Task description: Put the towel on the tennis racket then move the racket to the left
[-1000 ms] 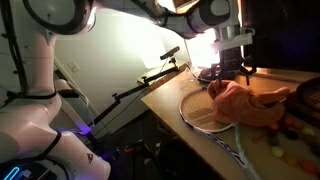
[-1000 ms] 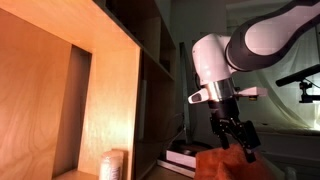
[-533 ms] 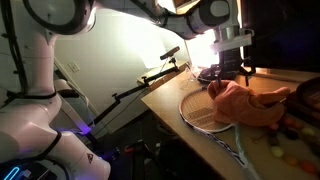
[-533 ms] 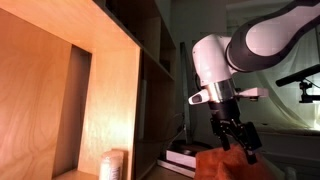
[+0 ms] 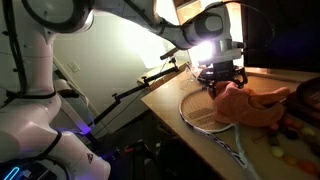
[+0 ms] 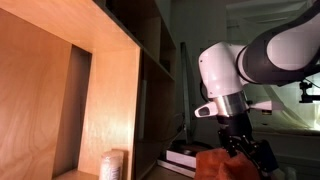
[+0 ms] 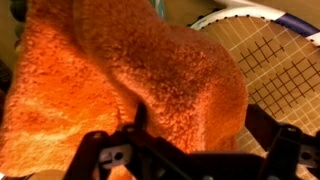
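Hand (image 5: 222,78) is now sitting lower than a second ago and is shifted sideways, hanging right over the near end of the towel (image 5: 250,102). In an exterior view the arm is also reaching lower toward the hand (image 6: 250,158). Towel and tennis racket (image 5: 198,110) are lying where they were.

The hand is spread wide and is not gripping anything. In the wrist view its fingers (image 7: 100,155) are standing far apart at the bottom of the frame, with the towel (image 7: 120,80) filling the space between and beyond them. I cannot tell whether the pads are touching the cloth.

The towel is lying bunched on the racket head, covering part of the strings. The racket is lying flat on the table (image 5: 163,100), its head close to the table's front edge and its handle running along that edge toward the camera. Bare table is showing behind the head and in a wide area right of the handle, and past the edge it is dropping off to the floor. A thin black rod (image 5: 140,85) is slanting up just off that edge.

The strings and frame (image 7: 270,50) are showing only at the upper right of the wrist view; the rest is lying under cloth. In an exterior view the towel (image 6: 215,165) is cut off by the bottom edge, a wooden shelf unit (image 6: 60,90) is filling half the frame, and the racket is out of sight. The far right of the table is dark and hard to make out.
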You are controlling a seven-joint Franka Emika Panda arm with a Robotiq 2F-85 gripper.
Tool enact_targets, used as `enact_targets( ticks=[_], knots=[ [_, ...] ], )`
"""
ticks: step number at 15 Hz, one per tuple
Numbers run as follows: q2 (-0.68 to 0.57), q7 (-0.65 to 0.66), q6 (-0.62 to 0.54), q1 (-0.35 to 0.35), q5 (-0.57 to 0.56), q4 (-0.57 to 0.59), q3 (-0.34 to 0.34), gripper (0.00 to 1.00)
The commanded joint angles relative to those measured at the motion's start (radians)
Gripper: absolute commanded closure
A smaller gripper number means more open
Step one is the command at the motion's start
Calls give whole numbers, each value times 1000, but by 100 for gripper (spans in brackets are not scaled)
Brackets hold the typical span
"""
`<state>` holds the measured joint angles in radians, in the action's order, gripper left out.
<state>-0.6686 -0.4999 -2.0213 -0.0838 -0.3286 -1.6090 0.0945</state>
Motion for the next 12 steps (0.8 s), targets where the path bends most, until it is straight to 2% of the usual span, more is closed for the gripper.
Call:
enact_targets(
  ticks=[1,2,3,6,12],
  knots=[
    [61,43,-73,4,-15,-117,-5,0],
    [58,58,-87,3,-18,-126,-10,25],
    [57,52,-106,8,-12,-135,-6,26],
    [61,61,-146,12,-14,-165,-10,51],
    [131,79,-235,8,-29,-259,-19,94]
  ],
)
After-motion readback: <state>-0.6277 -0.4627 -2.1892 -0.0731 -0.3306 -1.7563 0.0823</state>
